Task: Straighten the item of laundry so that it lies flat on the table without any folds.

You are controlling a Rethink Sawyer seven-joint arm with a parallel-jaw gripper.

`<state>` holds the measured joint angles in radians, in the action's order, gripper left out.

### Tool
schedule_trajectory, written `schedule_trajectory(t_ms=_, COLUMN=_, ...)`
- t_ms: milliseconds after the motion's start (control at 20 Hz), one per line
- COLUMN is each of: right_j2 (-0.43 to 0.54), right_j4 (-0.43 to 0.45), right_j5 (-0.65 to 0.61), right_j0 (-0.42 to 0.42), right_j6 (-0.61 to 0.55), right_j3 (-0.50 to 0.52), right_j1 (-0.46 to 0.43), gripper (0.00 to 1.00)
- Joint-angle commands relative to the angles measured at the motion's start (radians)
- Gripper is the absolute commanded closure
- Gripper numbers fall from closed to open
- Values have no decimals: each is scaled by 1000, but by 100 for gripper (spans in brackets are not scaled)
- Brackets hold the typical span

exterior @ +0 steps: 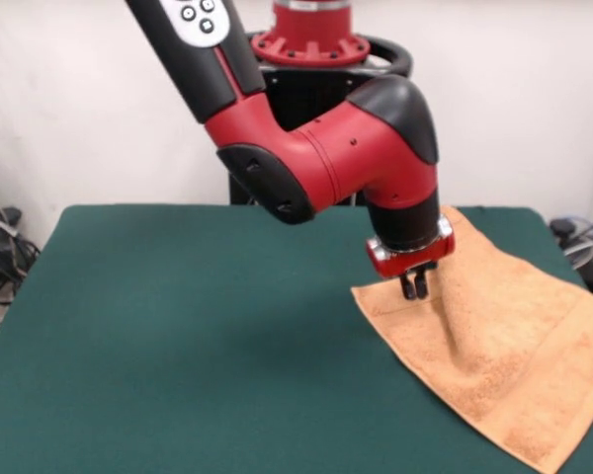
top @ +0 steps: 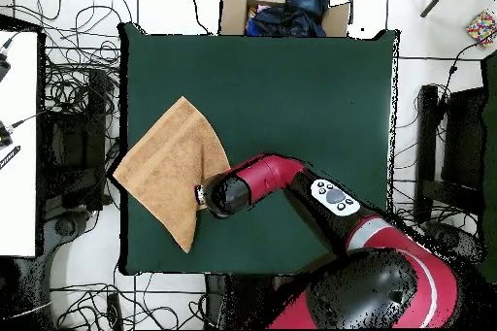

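The light orange towel (exterior: 504,346) lies spread like a diamond at the right side of the dark green table (exterior: 178,326). One corner reaches over the table's right edge. A raised crease runs across the towel from under my gripper. My gripper (exterior: 413,287) points down at a slight tilt at the towel's left corner, with its fingers close together and pinching the cloth there. In the overhead view the towel (top: 170,167) lies at the table's (top: 291,84) left edge, and my wrist covers the gripper (top: 200,194) at the towel's right corner.
A cardboard box with dark clothes (top: 281,7) stands beyond the table's far edge in the overhead view. Cables (top: 68,75) lie on the floor round the table. A white surface (top: 17,143) stands to the left.
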<state>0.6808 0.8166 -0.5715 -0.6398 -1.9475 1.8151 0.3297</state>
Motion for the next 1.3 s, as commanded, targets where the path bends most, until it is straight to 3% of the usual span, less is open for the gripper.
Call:
schedule_trajectory(t_ms=50, right_j2=-124, right_j4=233, right_j5=6, right_j0=-48, right_j6=266, right_j3=-327, right_j1=-96, gripper=100)
schedule_trajectory(t_ms=1300, right_j2=-62, right_j4=223, right_j5=-83, right_j0=-101, right_j6=366, right_j3=-345, right_j1=-103, gripper=100)
